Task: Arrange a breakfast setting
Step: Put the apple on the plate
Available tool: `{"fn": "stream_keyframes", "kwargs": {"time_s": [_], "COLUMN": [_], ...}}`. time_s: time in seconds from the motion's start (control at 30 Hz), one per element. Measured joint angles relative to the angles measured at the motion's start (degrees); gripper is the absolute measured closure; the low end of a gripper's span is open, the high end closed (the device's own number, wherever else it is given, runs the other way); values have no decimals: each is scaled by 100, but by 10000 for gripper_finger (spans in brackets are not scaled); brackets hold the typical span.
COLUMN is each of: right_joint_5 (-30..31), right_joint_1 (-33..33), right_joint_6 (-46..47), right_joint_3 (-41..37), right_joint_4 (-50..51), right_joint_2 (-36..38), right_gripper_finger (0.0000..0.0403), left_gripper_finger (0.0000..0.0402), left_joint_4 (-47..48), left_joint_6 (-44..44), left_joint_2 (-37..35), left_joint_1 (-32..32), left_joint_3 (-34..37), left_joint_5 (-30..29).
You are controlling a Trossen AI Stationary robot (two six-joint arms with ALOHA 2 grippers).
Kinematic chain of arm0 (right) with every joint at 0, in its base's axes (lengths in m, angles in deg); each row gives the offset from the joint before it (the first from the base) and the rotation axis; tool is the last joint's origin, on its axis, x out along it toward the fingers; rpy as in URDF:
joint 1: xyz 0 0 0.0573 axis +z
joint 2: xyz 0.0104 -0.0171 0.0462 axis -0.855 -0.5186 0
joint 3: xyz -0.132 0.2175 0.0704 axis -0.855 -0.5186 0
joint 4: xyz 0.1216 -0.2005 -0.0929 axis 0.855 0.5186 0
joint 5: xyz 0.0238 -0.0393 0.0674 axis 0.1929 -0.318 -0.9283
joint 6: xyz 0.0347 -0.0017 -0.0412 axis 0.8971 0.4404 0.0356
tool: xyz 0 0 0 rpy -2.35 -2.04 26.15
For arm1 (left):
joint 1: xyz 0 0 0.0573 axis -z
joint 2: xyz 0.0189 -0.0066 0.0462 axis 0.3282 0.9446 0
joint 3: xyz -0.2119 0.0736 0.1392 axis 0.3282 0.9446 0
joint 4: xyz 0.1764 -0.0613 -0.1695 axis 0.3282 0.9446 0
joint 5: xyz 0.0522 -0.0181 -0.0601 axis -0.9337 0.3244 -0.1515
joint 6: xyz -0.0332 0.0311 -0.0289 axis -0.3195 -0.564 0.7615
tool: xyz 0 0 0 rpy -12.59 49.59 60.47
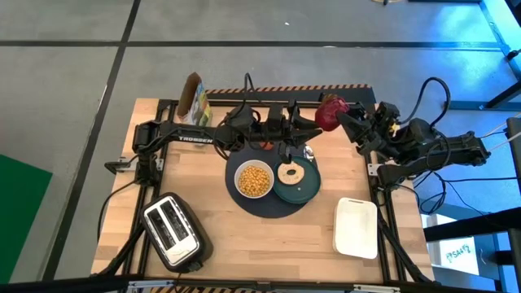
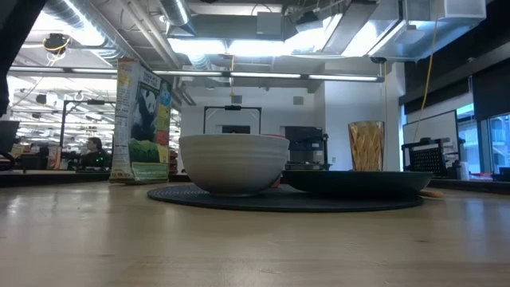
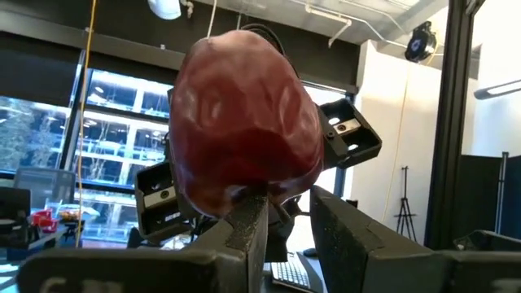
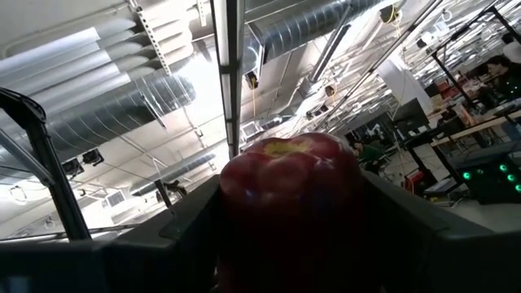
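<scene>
While our right pincer [image 1: 335,115] grips the glossy dark-red fruit [image 1: 329,113] above the pale wooden counter [image 1: 212,220] far edge, our left pincer [image 1: 313,129], barely parted, hovers beside it beneath bright ceiling ducts.

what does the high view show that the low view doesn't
Only the high view shows the grippers: the right gripper holding the dark-red fruit near the table's far edge, the left gripper just beside it, plus the yellow cereal, the toasted ring, the toaster and the white tray. Only the low view shows the room behind, with a seated person. Both show the white bowl, teal plate, dark mat and cereal box.
</scene>
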Motion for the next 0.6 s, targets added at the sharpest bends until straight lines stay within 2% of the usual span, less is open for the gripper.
{"fn": "stream_keyframes", "kwargs": {"time_s": [0.37, 0.6], "right_joint_5": [-47, -52], "right_joint_1": [0, 0], "right_joint_6": [-104, -111], "right_joint_3": [0, 0], "right_joint_4": [-37, -19], "right_joint_2": [0, 0], "right_gripper_finger": [168, 168], "left_gripper_finger": [315, 315], "left_joint_4": [560, 296], "left_joint_6": [454, 472], "left_joint_2": [1, 1], "left_joint_1": [-7, -9], "left_joint_3": [0, 0], "left_joint_5": [-197, -77]}}
